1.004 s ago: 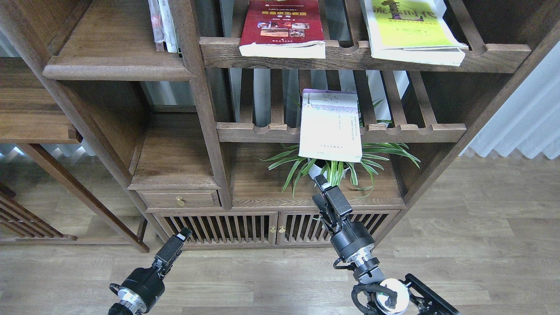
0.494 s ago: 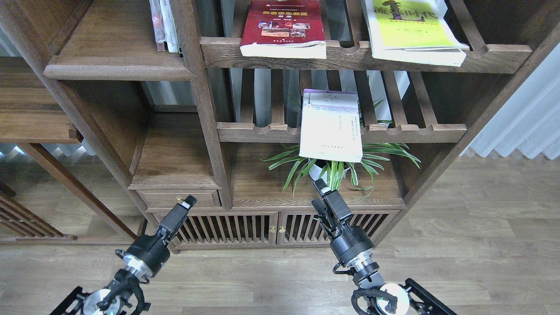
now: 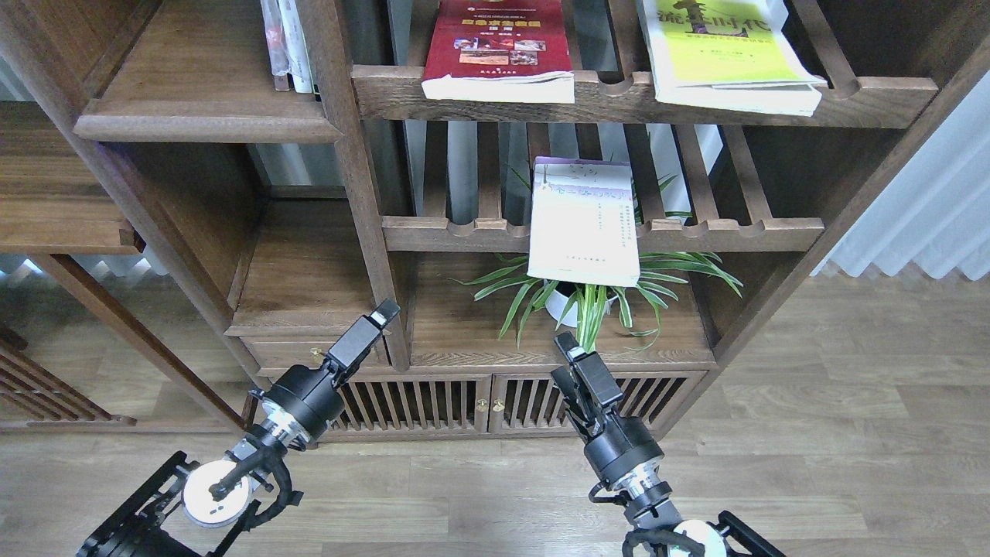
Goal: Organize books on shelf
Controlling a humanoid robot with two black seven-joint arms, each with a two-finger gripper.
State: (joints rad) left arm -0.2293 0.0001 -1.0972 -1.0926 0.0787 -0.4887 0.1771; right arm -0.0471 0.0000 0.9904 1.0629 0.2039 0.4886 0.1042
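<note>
- White book point(image 3: 584, 222) with lavender top band lies flat on the middle slatted rack point(image 3: 719, 232), near end sticking out past the scalloped front rail, over the plant point(image 3: 592, 298).
- Red book point(image 3: 499, 48) flat on the top rack point(image 3: 874, 97), left part, page edge hanging slightly over the rail.
- Yellow-green book point(image 3: 727, 50) flat on the same top rack, right part, well apart from the red one, corner overhanging the rail.
- Plank shelf point(image 3: 205, 85) upper left, dark brown, rounded front edge; mostly bare; only thin pale upright volumes point(image 3: 288, 45) at its right end against the post.
- Left claw point(image 3: 377, 322) raised in front of the post beside the small drawer point(image 3: 321, 352), pointing up-right, seen side-on; fingers can't be told apart, so state unclear. Nothing visibly in it.
- Right claw point(image 3: 568, 346) just below the plant pot, pointing up toward the white book, not touching it; fingers look close together but a gap can't be made out, can't tell. Nothing in it.
- Slatted cabinet doors point(image 3: 479, 402) behind both arms, wood floor point(image 3: 851, 433) below.
</note>
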